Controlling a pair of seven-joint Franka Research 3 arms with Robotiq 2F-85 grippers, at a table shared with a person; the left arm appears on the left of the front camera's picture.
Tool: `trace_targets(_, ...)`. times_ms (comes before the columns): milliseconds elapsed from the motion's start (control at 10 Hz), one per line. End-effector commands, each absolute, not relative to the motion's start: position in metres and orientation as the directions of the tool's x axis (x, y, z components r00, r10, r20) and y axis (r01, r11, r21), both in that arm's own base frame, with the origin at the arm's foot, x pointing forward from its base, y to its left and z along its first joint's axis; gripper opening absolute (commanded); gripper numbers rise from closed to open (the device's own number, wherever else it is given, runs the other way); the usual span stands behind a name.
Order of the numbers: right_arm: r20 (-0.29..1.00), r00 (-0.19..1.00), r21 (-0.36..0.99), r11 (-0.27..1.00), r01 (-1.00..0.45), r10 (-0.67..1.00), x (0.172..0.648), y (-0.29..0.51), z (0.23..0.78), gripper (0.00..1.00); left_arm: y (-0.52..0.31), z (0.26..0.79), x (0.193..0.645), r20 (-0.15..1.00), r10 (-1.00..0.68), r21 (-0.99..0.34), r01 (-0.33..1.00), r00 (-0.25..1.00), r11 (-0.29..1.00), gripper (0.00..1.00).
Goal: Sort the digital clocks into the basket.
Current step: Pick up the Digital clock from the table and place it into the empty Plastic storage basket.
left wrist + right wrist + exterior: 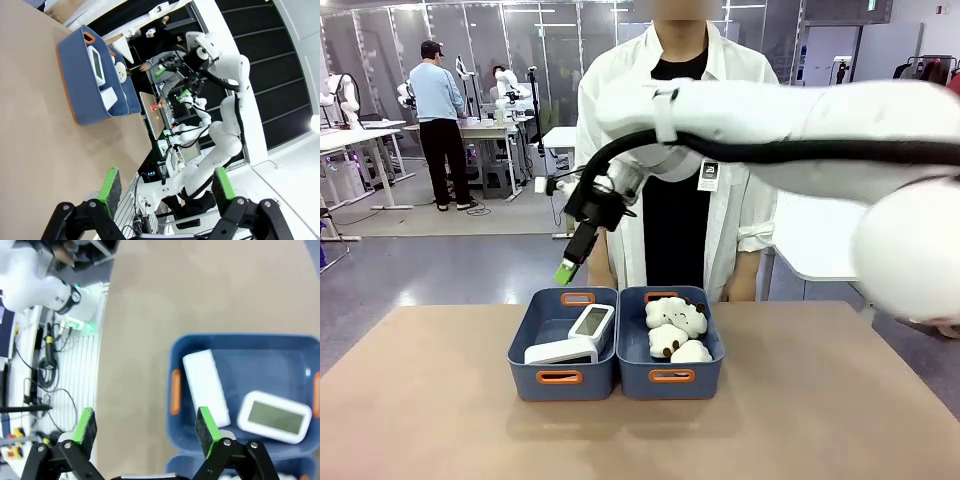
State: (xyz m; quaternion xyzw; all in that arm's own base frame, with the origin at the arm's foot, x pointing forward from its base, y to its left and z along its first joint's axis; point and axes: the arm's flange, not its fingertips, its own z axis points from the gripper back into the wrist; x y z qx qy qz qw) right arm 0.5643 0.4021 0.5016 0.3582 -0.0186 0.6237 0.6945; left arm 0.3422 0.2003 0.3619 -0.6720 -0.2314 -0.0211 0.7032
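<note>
left basket taken as the landmark. it holds both digital clocks: one lying flat at its near-left corner, one propped against its right wall, screen up. judging by this, the sorting looks done.

adjoining it on the right is the second bin, with the white cloud plush toys inside.

right gripper hangs above the basket's far edge, pointed down, nothing in it. in the right wrist view the gripper has its fingers spread wide, the basket and both clocks below.

left gripper is well off to the basket's left, fingers spread, empty.

person stands behind the basket, at the far side of the table.

risk: if the right arm drops before clearing, a pad could catch the basket's rim or knock the leaning clock flat. it rests at a tilt, so i judge it easily disturbed.
</note>
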Motion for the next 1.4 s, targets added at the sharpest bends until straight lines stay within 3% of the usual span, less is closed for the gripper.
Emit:
trace_targets(0, 0.568, 0.361, 0.509, 0.030, -0.860, 0.739, 0.471, 0.318, 0.490, 1.00, 0.199, 0.364, 0.338, 0.354, 0.274, -0.935, 0.340, 0.894, 0.098, 0.93)
trace_targets(400, 0.693, 0.563, 0.599, 0.075, -0.798, 0.451, 0.408, 0.212, 0.485, 1.00, 0.199, 0.364, 0.338, 0.354, 0.274, -0.935, 0.340, 0.894, 0.098, 0.93)
trace_targets(800, 0.672, 0.730, 0.728, 0.068, -0.682, 0.125, 0.350, 0.116, 0.472, 1.00, 0.199, 0.364, 0.338, 0.354, 0.274, -0.935, 0.340, 0.894, 0.098, 0.93)
trace_targets(1100, 0.466, 0.884, 0.882, 0.102, -0.461, -0.040, 0.310, 0.043, 0.446, 1.00, 0.199, 0.364, 0.338, 0.354, 0.274, -0.935, 0.340, 0.894, 0.098, 0.93)
trace_targets(1300, 0.420, 0.903, 0.902, 0.157, -0.403, -0.094, 0.299, -0.007, 0.429, 1.00, 0.199, 0.364, 0.338, 0.354, 0.274, -0.935, 0.340, 0.894, 0.098, 0.93)
